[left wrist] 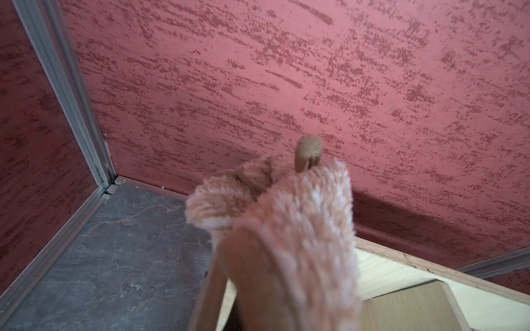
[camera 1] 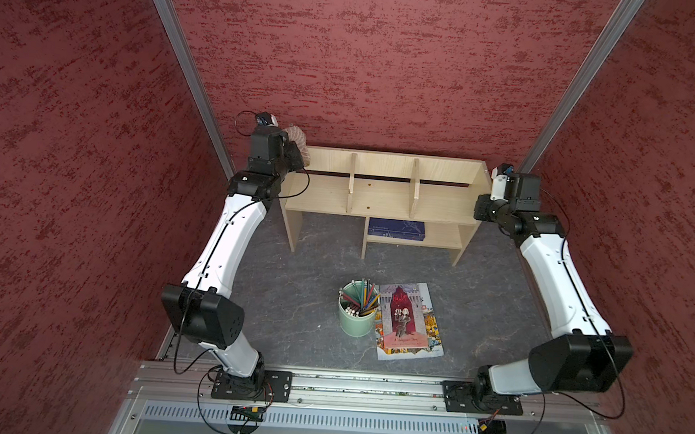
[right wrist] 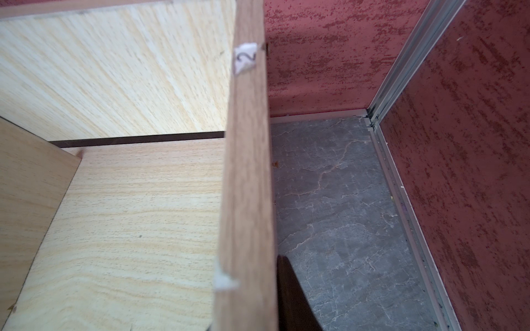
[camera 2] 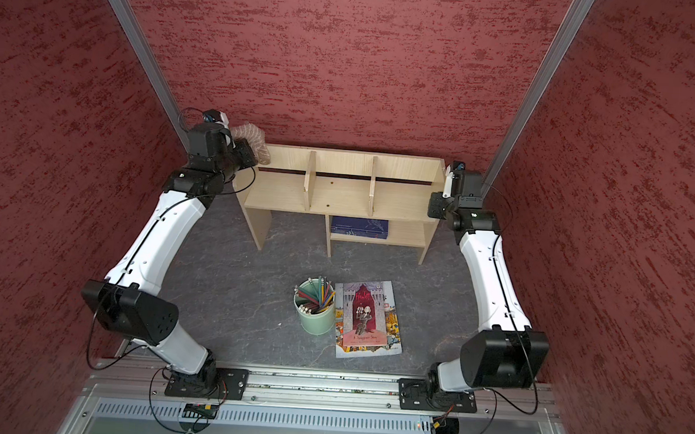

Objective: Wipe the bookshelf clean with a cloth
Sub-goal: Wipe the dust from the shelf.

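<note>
The light-wood bookshelf [camera 1: 379, 195] [camera 2: 339, 193] stands against the back wall in both top views. My left gripper [camera 1: 296, 158] [camera 2: 249, 153] hovers over its left end, shut on the fluffy beige-brown cloth [camera 1: 299, 140] [camera 2: 252, 137]. In the left wrist view the cloth [left wrist: 286, 215] wraps the fingers, and one ribbed tan fingertip [left wrist: 308, 150] pokes out above it. My right gripper [camera 1: 486, 192] [camera 2: 441, 190] sits at the shelf's right end. There the side panel [right wrist: 246, 200] runs between the jaws, with a dark finger [right wrist: 289, 295] on its outer face.
A green pencil cup [camera 1: 356, 312] and a colourful illustrated book [camera 1: 407, 321] sit on the grey floor in front. A blue book [camera 1: 396, 228] lies on the lower shelf. Red walls close in behind and at both sides.
</note>
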